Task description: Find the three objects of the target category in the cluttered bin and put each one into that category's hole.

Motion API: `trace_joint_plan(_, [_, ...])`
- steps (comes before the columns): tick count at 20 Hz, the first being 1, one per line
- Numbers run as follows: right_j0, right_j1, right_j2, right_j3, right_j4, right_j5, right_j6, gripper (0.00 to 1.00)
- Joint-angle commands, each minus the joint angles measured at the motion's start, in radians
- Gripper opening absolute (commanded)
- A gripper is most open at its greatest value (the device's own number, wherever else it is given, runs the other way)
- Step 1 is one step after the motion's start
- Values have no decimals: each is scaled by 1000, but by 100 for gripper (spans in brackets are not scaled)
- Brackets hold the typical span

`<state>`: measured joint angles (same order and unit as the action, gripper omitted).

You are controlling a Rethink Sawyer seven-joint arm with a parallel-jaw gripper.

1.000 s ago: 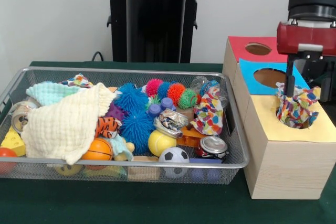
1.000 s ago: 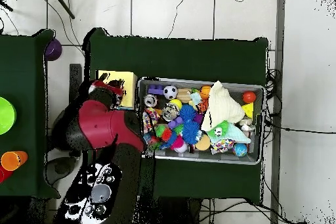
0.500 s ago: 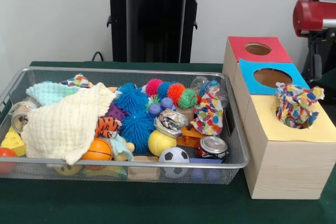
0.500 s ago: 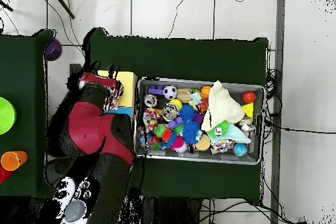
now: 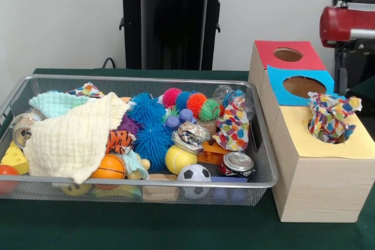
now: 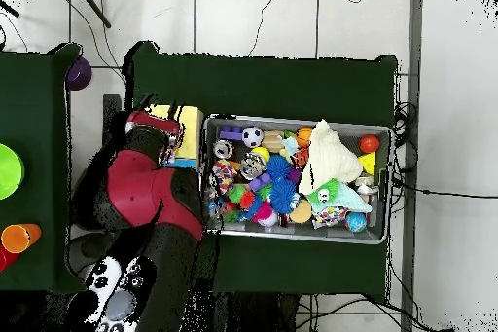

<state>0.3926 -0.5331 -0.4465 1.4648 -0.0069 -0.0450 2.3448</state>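
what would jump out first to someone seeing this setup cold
The wire mesh bin crammed with toys, a cream muslin cloth draped over its left half and spiky blue balls at its middle. Right of it stands a wooden box with red, blue and yellow tops, a multicoloured patterned cloth bunched in the yellow hole. The red arm hangs above the box.

Front camera low, near; overhead straight down; both share bin (image 5: 140, 80) (image 6: 297, 121)

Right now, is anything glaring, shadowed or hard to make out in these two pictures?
Front view: even light; the crushed can glints, and the wire bin veils the toys behind its front wall. Overhead view: the red arm covers most of the wooden box, and the bin's toys are small but can be told apart.
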Motion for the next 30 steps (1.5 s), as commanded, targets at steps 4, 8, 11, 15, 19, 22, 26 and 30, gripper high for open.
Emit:
trace_joint_plan(4, [-105,-6,198,95,52,361,69,100])
trace_joint_plan(8, [-104,-10,200,89,54,413,74,100])
trace_joint_plan(11, [-107,-21,208,86,54,460,74,100])
trace_joint_plan(15, [-112,-28,217,84,50,479,74,100])
trace_joint_plan(19, [-95,-37,198,82,42,472,88,100])
trace_joint_plan(22, [-94,-33,195,73,38,473,84,100])
trace_joint_plan(26, [-80,-33,178,65,36,485,91,100])
trace_joint_plan(30, [-72,-26,174,44,40,569,80,100])
